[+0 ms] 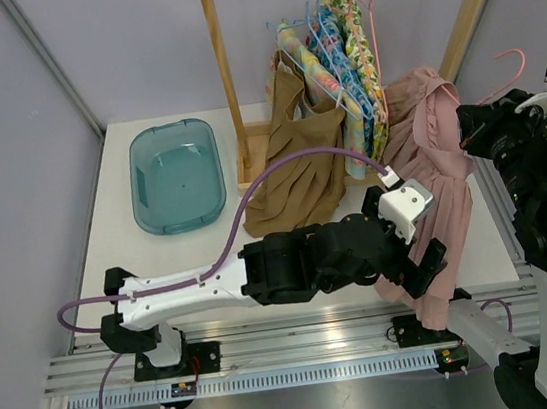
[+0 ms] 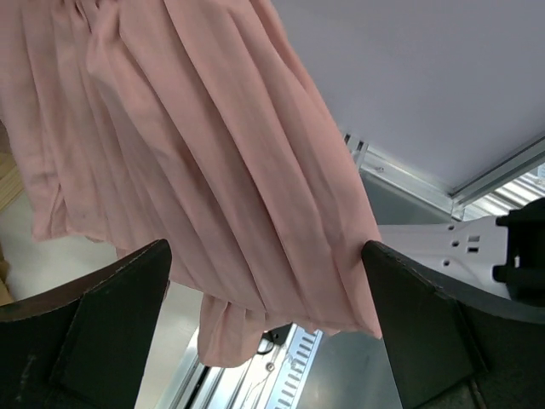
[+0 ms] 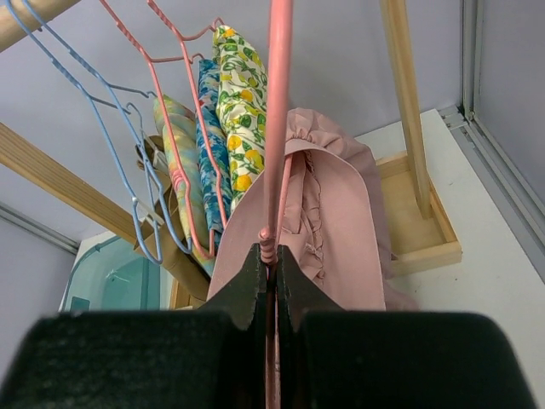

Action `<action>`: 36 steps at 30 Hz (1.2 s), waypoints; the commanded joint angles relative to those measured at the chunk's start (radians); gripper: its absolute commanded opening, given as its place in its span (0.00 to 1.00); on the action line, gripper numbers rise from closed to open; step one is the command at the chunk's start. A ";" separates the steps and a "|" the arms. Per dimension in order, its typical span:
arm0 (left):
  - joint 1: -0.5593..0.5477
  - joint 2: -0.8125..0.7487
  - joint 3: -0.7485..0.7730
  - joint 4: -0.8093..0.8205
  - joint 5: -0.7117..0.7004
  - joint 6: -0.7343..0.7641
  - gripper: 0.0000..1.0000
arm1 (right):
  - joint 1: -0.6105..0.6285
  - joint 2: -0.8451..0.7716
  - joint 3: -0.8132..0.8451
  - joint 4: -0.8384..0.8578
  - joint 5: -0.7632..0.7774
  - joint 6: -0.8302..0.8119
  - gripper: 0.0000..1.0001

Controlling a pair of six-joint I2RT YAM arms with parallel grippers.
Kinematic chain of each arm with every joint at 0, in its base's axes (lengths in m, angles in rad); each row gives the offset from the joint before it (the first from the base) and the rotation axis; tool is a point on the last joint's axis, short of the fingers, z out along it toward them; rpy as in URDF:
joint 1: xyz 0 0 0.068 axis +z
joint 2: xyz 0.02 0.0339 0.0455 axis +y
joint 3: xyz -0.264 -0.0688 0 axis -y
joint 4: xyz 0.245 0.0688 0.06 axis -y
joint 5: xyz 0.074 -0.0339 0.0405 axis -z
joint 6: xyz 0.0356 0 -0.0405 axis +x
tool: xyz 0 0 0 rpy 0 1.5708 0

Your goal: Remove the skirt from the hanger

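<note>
A pink pleated skirt (image 1: 428, 139) hangs on a pink wire hanger (image 1: 505, 81) off the rack, at the right. My right gripper (image 1: 473, 134) is shut on the hanger's twisted neck (image 3: 269, 243), with the skirt (image 3: 336, 230) draped just below its jaws. My left gripper (image 1: 425, 263) is open at the skirt's lower hem. In the left wrist view its fingers (image 2: 128, 281) stand wide apart and the hem (image 2: 255, 256) hangs between them, its edge against the right finger.
A wooden clothes rack (image 1: 227, 79) stands at the back with floral garments (image 1: 346, 64) and a brown one (image 1: 293, 162) on blue and pink hangers. A teal bin (image 1: 177, 174) lies at the left. A metal rail (image 1: 302, 347) runs along the near edge.
</note>
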 commanded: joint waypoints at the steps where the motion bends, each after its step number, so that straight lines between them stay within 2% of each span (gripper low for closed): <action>1: -0.022 -0.012 0.078 0.101 -0.041 0.003 0.99 | -0.001 -0.023 -0.004 0.040 0.013 0.021 0.00; 11: -0.036 0.000 0.049 0.135 -0.004 -0.041 0.99 | -0.002 -0.014 -0.004 0.046 0.010 0.027 0.00; 18: -0.031 0.048 0.021 0.191 -0.134 -0.027 0.99 | -0.002 0.001 0.054 0.019 -0.004 0.033 0.00; 19: -0.029 0.054 0.026 0.201 -0.140 -0.024 0.96 | -0.001 0.003 0.070 0.008 -0.008 0.036 0.00; 22: -0.022 0.089 0.052 0.204 -0.162 -0.015 0.86 | -0.001 0.010 0.097 -0.015 -0.017 0.052 0.00; 25: -0.022 0.127 0.087 0.184 -0.185 -0.010 0.64 | -0.002 0.010 0.116 -0.035 -0.025 0.059 0.00; 26: -0.022 0.132 0.086 0.185 -0.182 -0.007 0.40 | -0.001 0.009 0.124 -0.038 -0.024 0.061 0.00; 27: -0.022 0.137 0.086 0.187 -0.179 -0.009 0.22 | -0.001 0.009 0.125 -0.041 -0.022 0.061 0.00; 28: -0.022 0.137 0.086 0.185 -0.180 -0.013 0.09 | -0.002 0.006 0.124 -0.038 -0.019 0.061 0.00; 29: -0.023 0.135 0.087 0.181 -0.180 -0.032 0.00 | -0.001 0.004 0.121 -0.040 -0.013 0.059 0.00; 33: -0.049 0.095 0.052 0.135 -0.180 -0.047 0.00 | -0.002 0.006 0.108 -0.029 0.007 0.050 0.00; 36: -0.117 0.042 -0.005 0.138 -0.218 -0.032 0.00 | -0.001 0.009 0.101 -0.014 0.035 0.032 0.00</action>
